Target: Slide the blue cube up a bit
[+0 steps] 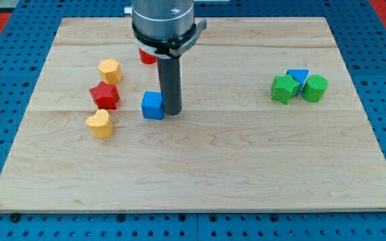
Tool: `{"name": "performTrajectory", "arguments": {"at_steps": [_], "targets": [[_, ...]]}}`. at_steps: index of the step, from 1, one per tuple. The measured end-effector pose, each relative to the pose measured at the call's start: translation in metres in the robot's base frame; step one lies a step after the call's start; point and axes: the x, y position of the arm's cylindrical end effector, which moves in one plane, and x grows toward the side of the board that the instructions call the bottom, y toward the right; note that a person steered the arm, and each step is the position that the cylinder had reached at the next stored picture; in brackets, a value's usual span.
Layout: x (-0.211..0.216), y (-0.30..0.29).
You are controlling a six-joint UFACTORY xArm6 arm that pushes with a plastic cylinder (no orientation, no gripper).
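The blue cube (152, 105) sits on the wooden board (200, 174), left of centre. My tip (172, 111) rests on the board right next to the cube's right side, touching or nearly touching it. The dark rod rises from the tip to the arm's grey body at the view's top.
A red star block (104, 96) lies left of the cube, between a yellow block (110, 69) above and a yellow heart block (100, 124) below. A red block (147, 55) is partly hidden behind the arm. At right cluster a green star block (285, 88), a blue triangle block (298, 75) and a green block (315, 88).
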Motion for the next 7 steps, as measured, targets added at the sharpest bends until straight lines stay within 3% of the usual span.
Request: {"name": "performTrajectory", "arguments": {"at_steps": [2, 7], "targets": [[0.035, 0.0], [-0.063, -0.018]]}}
